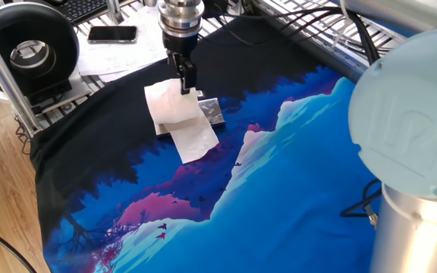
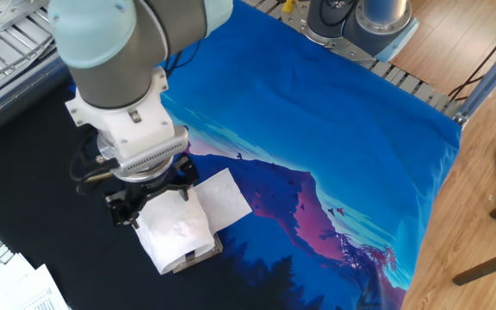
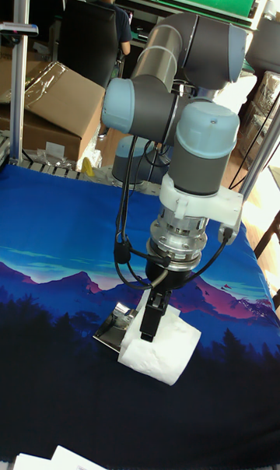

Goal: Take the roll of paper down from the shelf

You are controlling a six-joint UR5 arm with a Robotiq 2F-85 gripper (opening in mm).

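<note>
A: Where's the roll of paper (image 1: 170,107) rn?

B: On the shelf (image 1: 212,111), the low silver crinkly block. Roll covers most of it; in one fixed view only the shelf's right end shows. Loose sheet (image 1: 194,138) trails off the roll onto the cloth (image 1: 294,174), toward the blue/purple mountain print.

A: Gripper?

B: Gripper (image 1: 186,76) points straight down at the roll's top, far edge. In the tall fixed view a dark finger (image 3: 151,313) sits against the roll's upper side (image 3: 159,349), touching or v. close. In the other fixed view the gripper (image 2: 153,194) is low over the roll's back end (image 2: 175,231), fingers spread either side.

A: So squeezing it or not?

B: Doesn't look like it. Both fingertips show, spread apart, in one view, and only one finger is clear in the others. Roll looks unsquashed, resting on the shelf.

A: Anything else around?

B: Cloth covers the tabletop: black forest half by the roll, blue beyond. Phone (image 1: 112,33) and a black round device (image 1: 29,47) at the far edge, well apart from the roll. Printed sheets (image 2: 7,288) at the corner near the roll in the other fixed view.
</note>
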